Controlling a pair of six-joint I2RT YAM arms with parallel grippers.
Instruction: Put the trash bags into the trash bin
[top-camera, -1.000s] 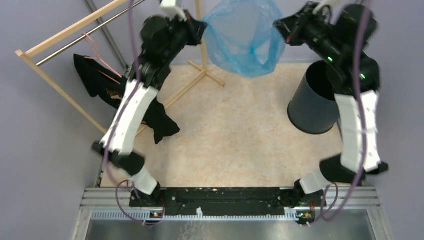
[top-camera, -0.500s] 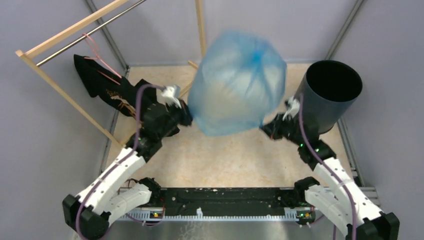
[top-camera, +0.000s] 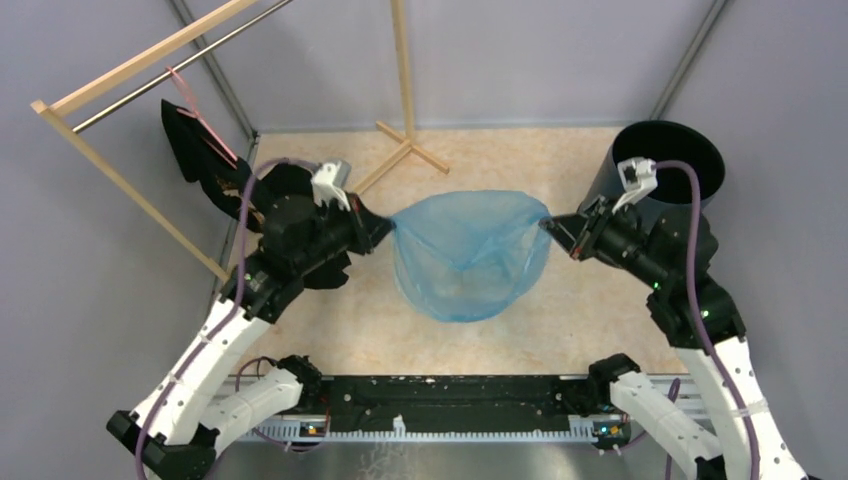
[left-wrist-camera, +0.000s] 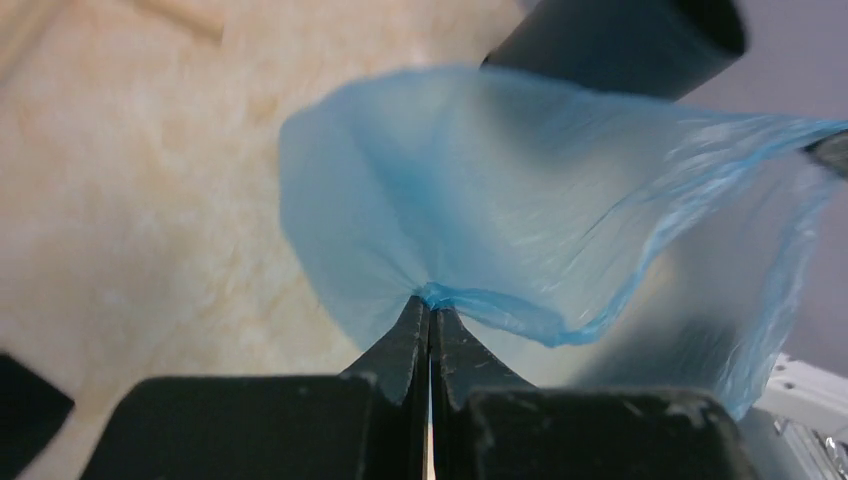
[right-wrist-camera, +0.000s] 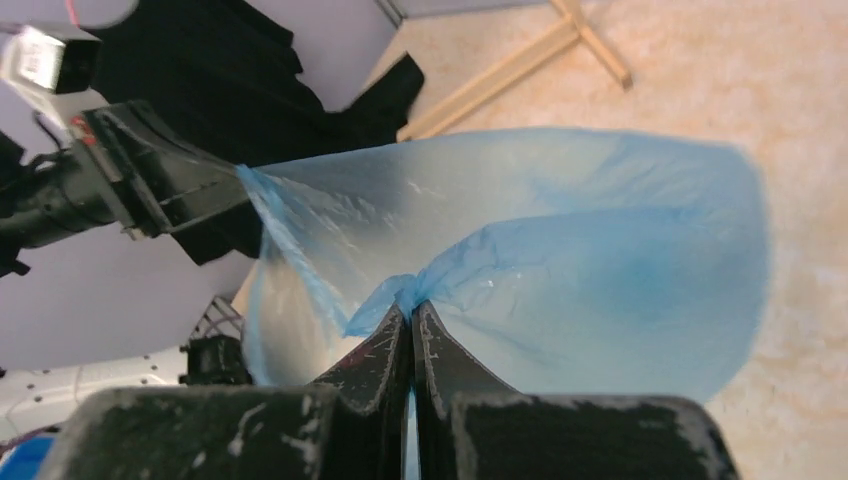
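Note:
The light-blue trash bag hangs stretched open between my two grippers above the middle of the floor. My left gripper is shut on the bag's left rim; its jaws pinch the bunched film. My right gripper is shut on the right rim, and the wrist view shows its jaws closed on the bag. The dark grey trash bin stands upright at the back right, just behind my right gripper. It also shows in the left wrist view.
A wooden clothes rack stands at the back left with a black garment hanging on it. Its wooden foot crosses the back of the floor. Grey walls close in the space.
Both arms came down and the bag dropped from a raised, ballooned shape to hang open, mouth up, between the grippers. The bag sits lower and nearer than before.

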